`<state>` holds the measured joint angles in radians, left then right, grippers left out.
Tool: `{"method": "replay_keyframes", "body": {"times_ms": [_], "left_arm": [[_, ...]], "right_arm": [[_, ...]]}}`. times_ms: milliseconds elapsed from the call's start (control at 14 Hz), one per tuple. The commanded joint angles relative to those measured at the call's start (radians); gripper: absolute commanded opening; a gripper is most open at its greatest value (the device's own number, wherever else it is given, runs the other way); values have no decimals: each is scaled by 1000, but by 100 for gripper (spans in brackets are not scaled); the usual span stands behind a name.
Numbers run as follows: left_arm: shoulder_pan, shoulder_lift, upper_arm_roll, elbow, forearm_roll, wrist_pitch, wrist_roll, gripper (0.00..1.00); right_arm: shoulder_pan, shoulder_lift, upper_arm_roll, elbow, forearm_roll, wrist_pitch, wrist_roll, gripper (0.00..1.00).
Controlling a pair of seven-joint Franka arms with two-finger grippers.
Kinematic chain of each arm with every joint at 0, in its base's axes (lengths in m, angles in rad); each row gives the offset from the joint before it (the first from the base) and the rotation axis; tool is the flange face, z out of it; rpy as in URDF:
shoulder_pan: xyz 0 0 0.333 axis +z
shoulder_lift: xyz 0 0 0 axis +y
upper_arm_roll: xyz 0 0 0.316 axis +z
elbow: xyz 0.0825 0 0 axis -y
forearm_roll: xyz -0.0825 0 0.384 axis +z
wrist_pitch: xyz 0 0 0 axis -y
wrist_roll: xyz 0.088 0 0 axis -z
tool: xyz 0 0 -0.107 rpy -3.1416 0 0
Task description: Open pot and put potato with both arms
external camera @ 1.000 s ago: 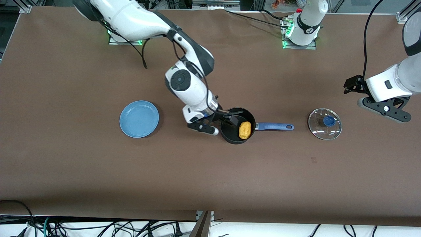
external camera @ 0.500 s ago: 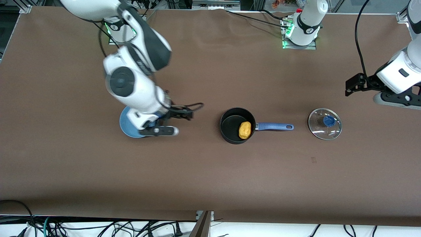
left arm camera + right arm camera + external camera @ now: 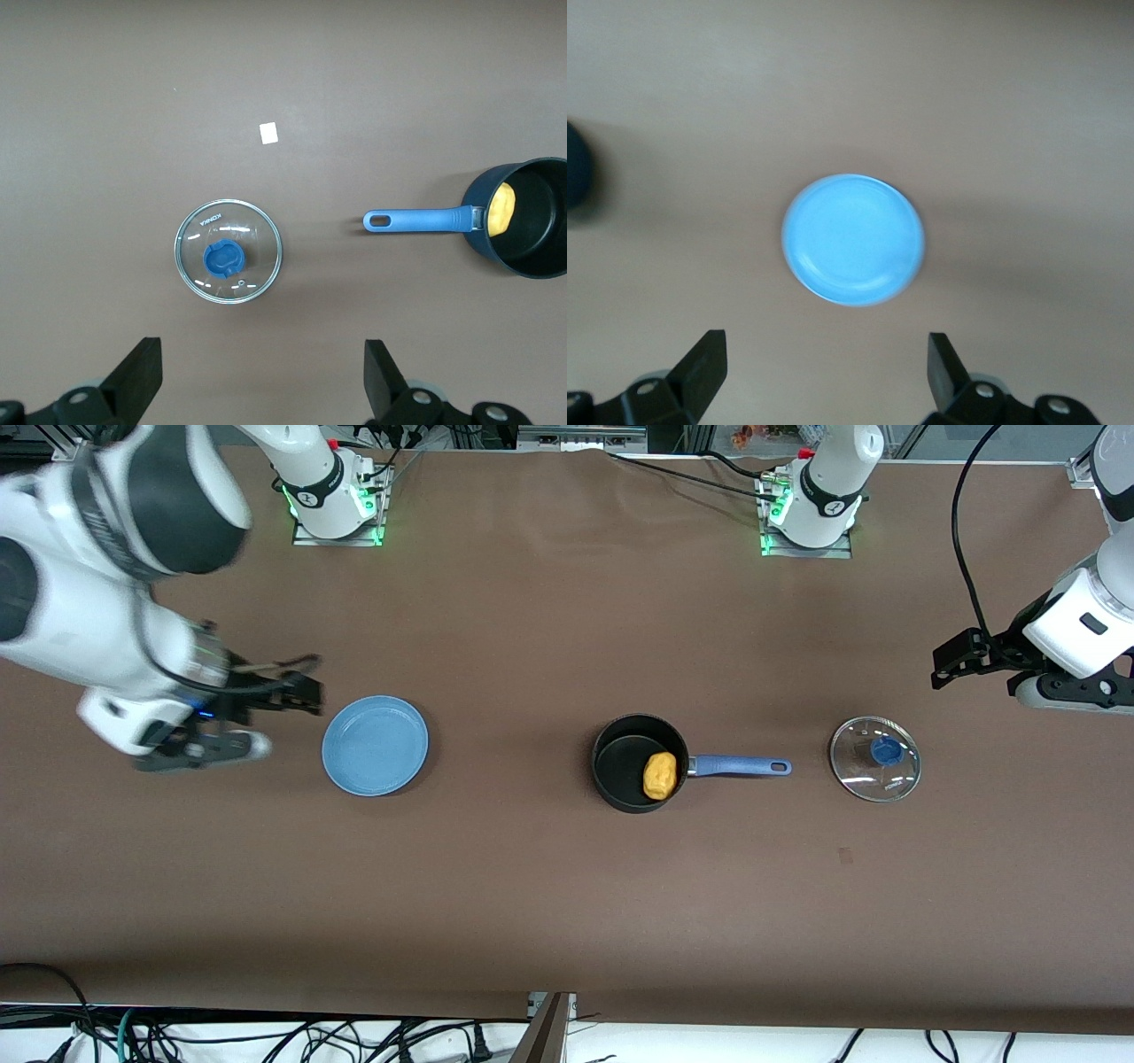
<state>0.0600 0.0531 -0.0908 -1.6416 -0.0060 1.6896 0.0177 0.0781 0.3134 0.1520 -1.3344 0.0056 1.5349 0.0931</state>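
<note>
The black pot (image 3: 620,766) stands open mid-table, its blue handle (image 3: 740,765) pointing toward the left arm's end. The yellow-orange potato (image 3: 659,775) lies inside it, by the handle side. The glass lid (image 3: 875,759) with its blue knob lies flat on the table past the handle's end. My left gripper (image 3: 1072,689) hangs open and empty in the air near the lid; its wrist view shows the lid (image 3: 229,263), the pot (image 3: 532,239) and the potato (image 3: 502,210). My right gripper (image 3: 190,749) is open and empty beside the blue plate, toward the right arm's end.
A flat blue plate (image 3: 375,745) lies empty toward the right arm's end; it also shows in the right wrist view (image 3: 853,238). A small white scrap (image 3: 269,133) lies on the brown table near the lid. Cables hang along the table's near edge.
My right gripper has swung from the pot, over the plate, to the right arm's end of the table. The left gripper has shifted slightly. The potato, pot and lid have not moved.
</note>
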Motion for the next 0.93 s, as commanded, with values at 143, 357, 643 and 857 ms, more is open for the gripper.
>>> {"method": "replay_keyframes", "body": {"times_ms": [143,357,643,857], "left_arm": [[0,-27,0,-11,-6,5,-15,100],[0,-29,-1,3,-6,-2,-15,100],[0,-27,2,8,-5,-13,-13,100],[0,-27,0,8,-5,-13,-13,100]], "right_arm": [[-15,-161,-31,-155,-50,-53,-35,100],[-57,-218,-43,-155,-58,-62,-42,100],[-72,-272,-48,-215,-61,-61,-90,100],[-72,-254,-72,-201,-59,-71,-96,100]]}}
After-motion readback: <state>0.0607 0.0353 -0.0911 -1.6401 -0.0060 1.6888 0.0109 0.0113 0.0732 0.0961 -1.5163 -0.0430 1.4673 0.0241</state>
